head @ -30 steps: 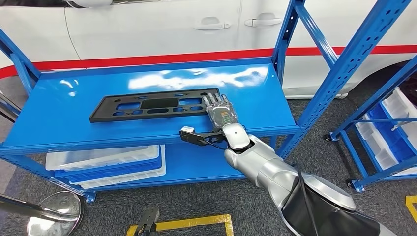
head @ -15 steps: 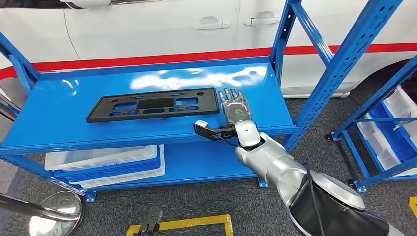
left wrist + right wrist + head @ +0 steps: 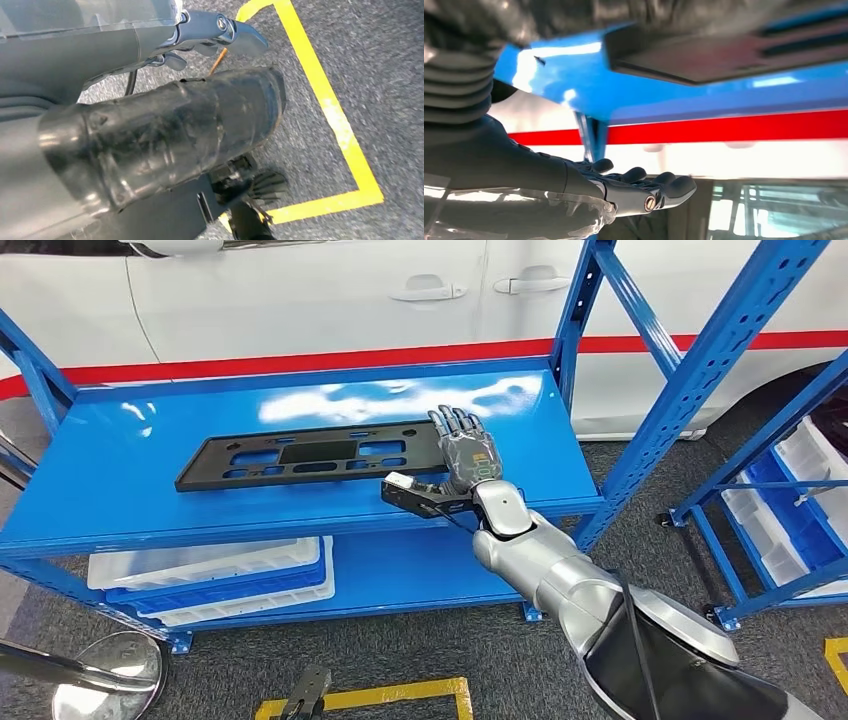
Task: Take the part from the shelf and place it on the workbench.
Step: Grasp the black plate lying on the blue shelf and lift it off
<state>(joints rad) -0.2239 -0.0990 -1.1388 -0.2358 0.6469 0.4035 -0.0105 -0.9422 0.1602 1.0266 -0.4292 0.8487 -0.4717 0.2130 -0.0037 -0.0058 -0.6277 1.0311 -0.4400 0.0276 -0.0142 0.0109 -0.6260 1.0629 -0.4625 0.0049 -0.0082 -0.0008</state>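
The blue shelf (image 3: pixel 150 490) stands in front of a white car (image 3: pixel 300 300); white-and-blue bins (image 3: pixel 215 580) sit on the tier below its top deck. The black part (image 3: pixel 310 454) lies flat on that deck, long axis parallel to the shelf's front edge. The right hand (image 3: pixel 466 448), fingers straight and apart, holds nothing and overlaps the part's right end. Since half a second ago, this hand has risen. Left hand's state: open, empty.
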